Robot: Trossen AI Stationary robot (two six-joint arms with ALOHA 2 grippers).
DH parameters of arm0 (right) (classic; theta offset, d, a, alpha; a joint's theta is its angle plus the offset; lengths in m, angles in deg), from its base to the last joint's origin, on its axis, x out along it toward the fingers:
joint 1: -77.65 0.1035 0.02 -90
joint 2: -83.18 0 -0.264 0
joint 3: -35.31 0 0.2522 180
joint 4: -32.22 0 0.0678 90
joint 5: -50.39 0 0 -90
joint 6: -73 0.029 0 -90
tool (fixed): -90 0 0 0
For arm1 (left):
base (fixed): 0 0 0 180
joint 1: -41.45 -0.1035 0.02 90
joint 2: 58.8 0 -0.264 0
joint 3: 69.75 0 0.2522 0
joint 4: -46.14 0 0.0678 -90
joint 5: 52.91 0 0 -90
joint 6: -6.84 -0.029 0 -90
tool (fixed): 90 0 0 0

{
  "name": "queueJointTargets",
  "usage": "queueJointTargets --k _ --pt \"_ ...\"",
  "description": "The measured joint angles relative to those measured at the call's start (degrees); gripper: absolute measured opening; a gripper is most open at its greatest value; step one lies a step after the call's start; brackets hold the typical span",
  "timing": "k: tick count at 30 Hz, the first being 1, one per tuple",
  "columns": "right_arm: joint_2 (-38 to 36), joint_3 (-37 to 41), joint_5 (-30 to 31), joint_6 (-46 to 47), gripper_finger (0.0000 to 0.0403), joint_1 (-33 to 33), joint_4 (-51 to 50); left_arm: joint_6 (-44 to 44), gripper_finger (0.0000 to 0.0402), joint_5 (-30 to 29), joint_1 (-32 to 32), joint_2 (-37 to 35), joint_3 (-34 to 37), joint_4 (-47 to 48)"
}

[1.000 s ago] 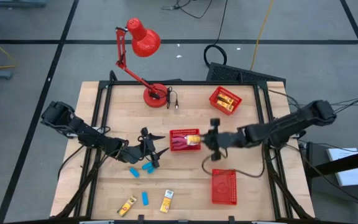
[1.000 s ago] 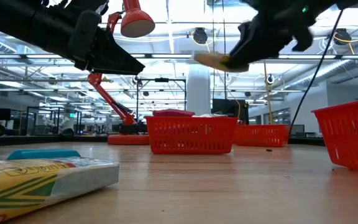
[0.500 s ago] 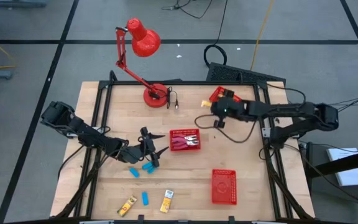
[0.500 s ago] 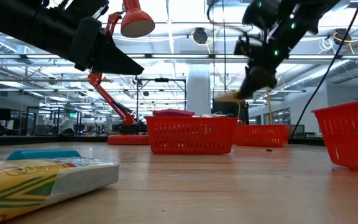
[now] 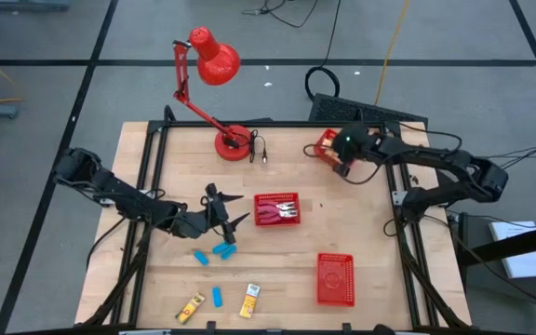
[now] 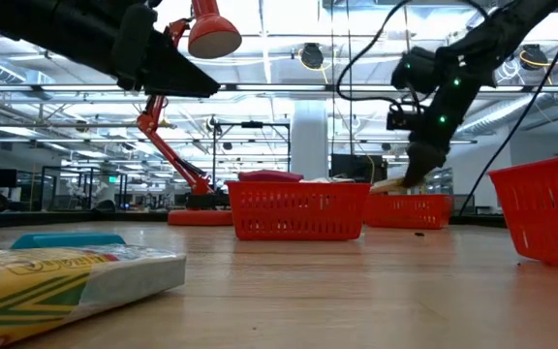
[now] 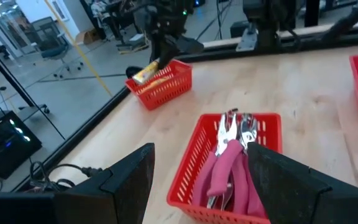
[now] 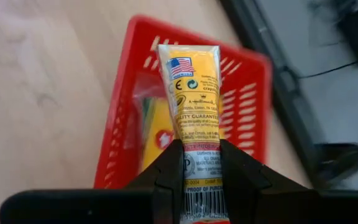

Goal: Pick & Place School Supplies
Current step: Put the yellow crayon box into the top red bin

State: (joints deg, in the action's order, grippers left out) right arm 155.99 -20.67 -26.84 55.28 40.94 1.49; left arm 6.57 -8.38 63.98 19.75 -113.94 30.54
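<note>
Red mesh plastic baskets hold most of what has been sorted on the pale wooden table (image 5: 277, 261); the red mesh basket at the table's centre (image 5: 277, 209) carries the red-handled metal pliers (image 7: 232, 158), several lying side by side with their steel jaws toward one end, filling much of its floor; the red mesh basket toward one o'clock from centre (image 5: 328, 141), near the far edge, already has a yellow packet (image 8: 157, 134) lying inside it; the red mesh basket toward five o'clock (image 5: 335, 278) shows no contents that can be made out from above.

Over the one o'clock basket hangs the right gripper (image 5: 345, 154), its fingers pinched narrowly on a yellow-and-white crayon packet (image 8: 194, 109) held by one end, the printed length pointing down over the basket's opening, above the packet within; in the low view it hangs just above that basket's rim.

At about nine o'clock from the centre basket, the left gripper (image 5: 229, 211) hovers above the wood with its two dark fingers spread wide and nothing between them, pointed at the pliers basket.

Loose supplies lie toward seven o'clock: two small blue rectangular blocks (image 5: 221, 249) close together just below the left gripper with a third blue block (image 5: 200, 257) beside them; nearer the front edge another blue block (image 5: 217, 296) sits between two yellow-and-white packets (image 5: 249, 301).

Beyond the baskets at eleven o'clock stands a red desk lamp (image 5: 214, 58).
</note>
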Motion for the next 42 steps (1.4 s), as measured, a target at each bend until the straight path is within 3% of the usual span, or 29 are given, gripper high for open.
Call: queueJointTargets --k 3,10,18,24,31,38,42 --pt "-0.02 1.52 -5.24 0.61 0.0065 -3.09 1.06 -0.05 0.0259 0.03 -0.03 0.09 0.01 0.87" --pt "-0.02 5.72 -5.61 1.02 0.0071 -6.06 7.86 -0.02 0.0259 0.07 -0.07 0.07 0.01 0.95" --pt "-0.02 7.04 -5.61 3.48 0.0229 -6.76 12.13 -0.02 0.0259 0.15 -0.07 0.09 0.01 1.03" --pt "-0.4 7.04 -6.71 4.75 0.0274 -5.44 17.13 -0.4 0.0259 0.13 -0.07 0.09 0.01 1.37" --pt "-2.09 6.13 -10.11 3.73 0.026 9.32 21.19 1.29 0.0259 0.55 -0.07 0.09 0.03 4.17" --pt "-2.08 6.04 -9.58 9.27 0.0252 28.7 28.61 13.18 0.0259 10.96 0.45 0.07 -0.12 13.9" --pt "-2.08 6.02 -4.71 11.02 0.0253 36.97 31.39 21.82 0.0259 15.34 2.35 0.08 -2.29 23.02"
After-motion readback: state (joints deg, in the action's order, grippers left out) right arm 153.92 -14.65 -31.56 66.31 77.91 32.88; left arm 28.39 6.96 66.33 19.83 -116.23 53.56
